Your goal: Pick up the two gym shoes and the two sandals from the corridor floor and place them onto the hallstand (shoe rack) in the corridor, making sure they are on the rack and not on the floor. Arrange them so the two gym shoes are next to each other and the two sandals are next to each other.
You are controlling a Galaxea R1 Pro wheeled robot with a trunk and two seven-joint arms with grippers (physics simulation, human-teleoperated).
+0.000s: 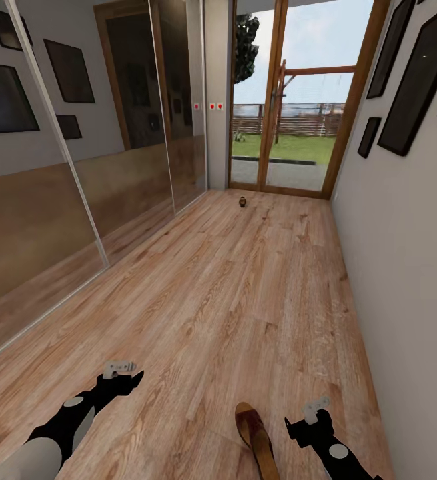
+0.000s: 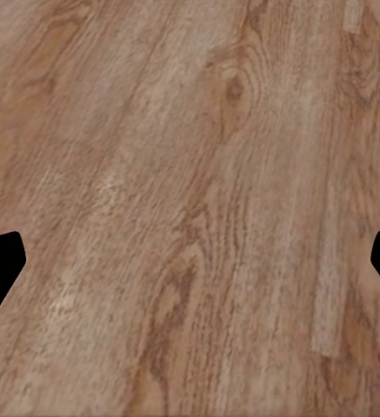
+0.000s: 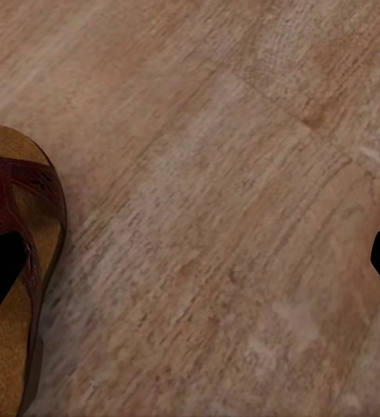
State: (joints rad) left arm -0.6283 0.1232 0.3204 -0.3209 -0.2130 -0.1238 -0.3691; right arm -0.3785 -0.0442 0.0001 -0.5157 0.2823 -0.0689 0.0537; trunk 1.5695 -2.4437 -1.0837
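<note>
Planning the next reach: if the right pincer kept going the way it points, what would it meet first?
Probably bare wood floor. The open right pincer aims beside the sandal, not at it.

We see one sandal [image 1: 257, 440] flat on corridor floor [image 1: 245, 287], near edge of scene, right of centre, toe pointing far. Tan footbed; dark reddish-brown woven strap [image 3: 11, 195] across it in right wrist view. Floor: light brown wood plank, grain and knots.
</note>
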